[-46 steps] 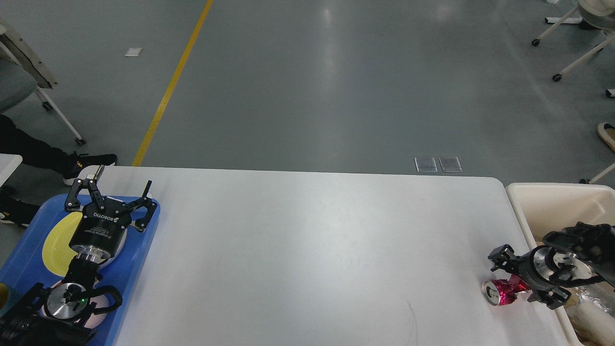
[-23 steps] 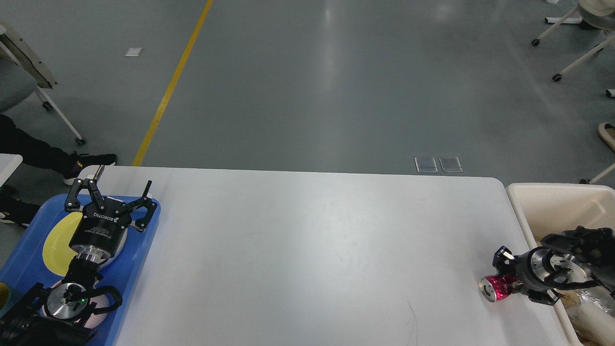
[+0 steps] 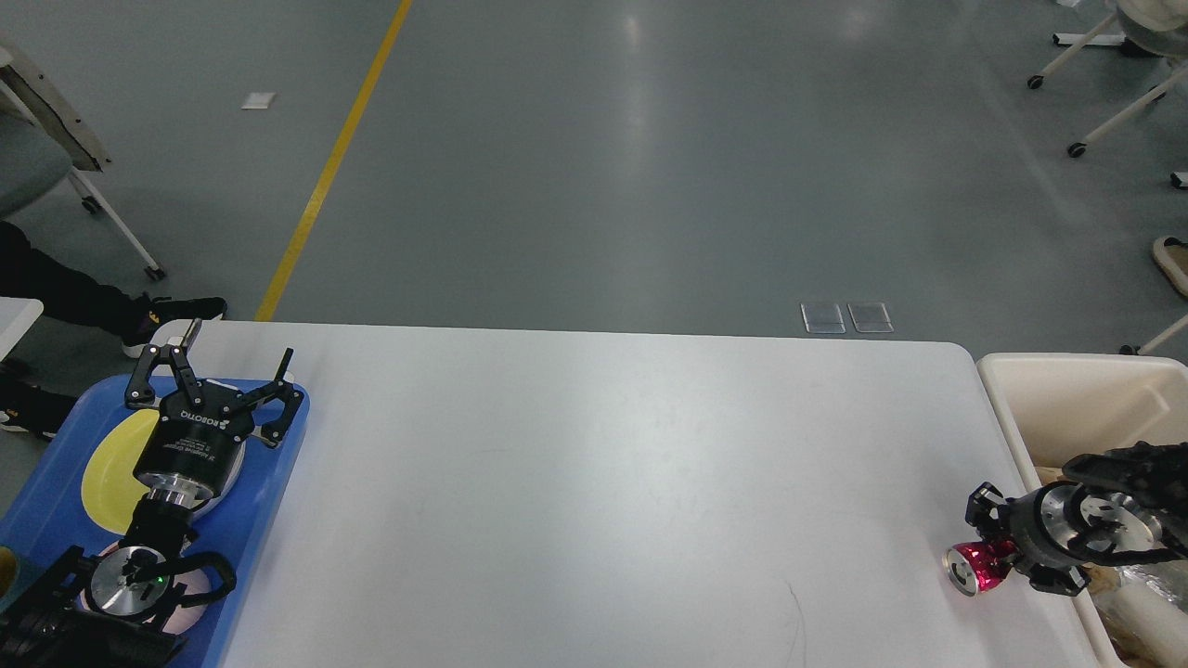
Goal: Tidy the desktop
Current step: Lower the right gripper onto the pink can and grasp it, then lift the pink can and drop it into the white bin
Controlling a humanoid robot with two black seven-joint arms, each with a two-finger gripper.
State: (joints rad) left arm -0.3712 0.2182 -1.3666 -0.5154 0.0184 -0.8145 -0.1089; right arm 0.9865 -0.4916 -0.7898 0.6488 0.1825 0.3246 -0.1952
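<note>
The white desktop point(image 3: 594, 482) fills the lower half of the head view. At its right edge my right gripper point(image 3: 986, 549) is shut on a crushed red can point(image 3: 972, 567), whose silver end faces left, just above the tabletop and next to the bin. At the left, my left gripper point(image 3: 234, 353) hangs open with nothing between its fingers, over the blue tray point(image 3: 274, 501) and the yellow plate point(image 3: 104, 473) lying in it.
A beige bin point(image 3: 1067, 390) stands against the desktop's right edge, with crumpled plastic waste point(image 3: 1146, 603) inside. A pinkish dish sits under my left arm on the tray. Chair legs and a person's shoe point(image 3: 176, 311) are on the floor beyond.
My right gripper closed onto the red can. The left arm has stayed still.
</note>
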